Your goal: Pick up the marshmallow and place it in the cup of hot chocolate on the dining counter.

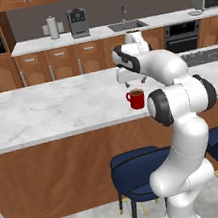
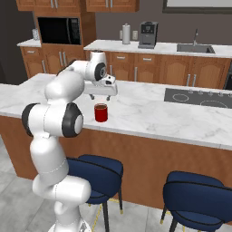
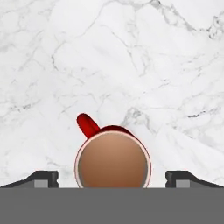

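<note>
Low in the hand view, right at the bottom centre, I'm looking straight down into the cup of hot chocolate point(image 3: 113, 159). Its lower rim is cut off at the bottom edge, so I can't see the whole circle. I see smooth brown liquid across the mouth and I can't make out the marshmallow on that surface or anywhere on the marble around it.

Either side of the cup, the two dark fingertips point(image 3: 42, 179) stand wide apart, one at lower left, one at lower right, with nothing between them but the cup below. So the gripper point(image 3: 113, 179) is spread open and holding nothing that I can see.

The handle points to the upper left of the hand view. From the left base view the cup point(image 1: 136, 98) stands upright on the dining counter point(image 1: 55, 110), just right of centre, near the counter's front edge, handle sticking out to the left of the frame. The arm's elbow overlaps the picture just to the right of it, and the gripper point(image 1: 131, 80) hangs just above, fingers clear against the marble.

In the right base view the cup point(image 2: 101, 113) sits left of centre, directly under the gripper point(image 2: 100, 96); I can't make out the handle from this side.
</note>
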Controlling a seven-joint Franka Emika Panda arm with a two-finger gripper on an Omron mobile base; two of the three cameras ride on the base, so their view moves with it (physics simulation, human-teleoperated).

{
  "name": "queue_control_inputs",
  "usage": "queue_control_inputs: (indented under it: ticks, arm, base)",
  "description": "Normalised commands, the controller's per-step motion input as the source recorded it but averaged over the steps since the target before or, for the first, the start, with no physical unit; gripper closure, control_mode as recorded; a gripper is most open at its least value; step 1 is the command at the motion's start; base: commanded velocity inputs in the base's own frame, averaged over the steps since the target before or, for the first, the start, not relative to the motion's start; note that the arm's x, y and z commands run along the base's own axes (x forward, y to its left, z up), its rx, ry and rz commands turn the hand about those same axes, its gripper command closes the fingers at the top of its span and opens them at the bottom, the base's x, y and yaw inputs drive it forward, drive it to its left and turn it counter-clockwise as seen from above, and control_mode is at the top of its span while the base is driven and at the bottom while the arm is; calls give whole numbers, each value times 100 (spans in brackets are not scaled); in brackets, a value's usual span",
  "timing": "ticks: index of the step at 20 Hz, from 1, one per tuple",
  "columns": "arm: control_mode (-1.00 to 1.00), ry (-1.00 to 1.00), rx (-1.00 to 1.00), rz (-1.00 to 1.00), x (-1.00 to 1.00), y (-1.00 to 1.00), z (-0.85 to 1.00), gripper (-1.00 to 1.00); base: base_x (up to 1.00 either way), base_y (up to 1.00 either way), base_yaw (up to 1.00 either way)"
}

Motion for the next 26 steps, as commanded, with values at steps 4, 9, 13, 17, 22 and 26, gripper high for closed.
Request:
queue_control_inputs:
  ticks: [4,9,13,17,22,26]
  arm:
    - [-100,-5,0,-1,0,-20,80,-100]
    - [-100,-28,0,-5,-50,-5,62,-100]
    - [-100,-45,1,-8,-80,0,38,-100]
    - [-100,-30,3,-6,-59,-4,59,-100]
    - [-100,-19,0,-1,-66,-3,30,-100]
    - [-100,-13,0,0,-78,-1,0,-100]
  base:
    - [0,0,0]
    - [0,0,0]
    - [0,0,0]
    - [0,0,0]
    - [0,0,0]
    - [0,0,0]
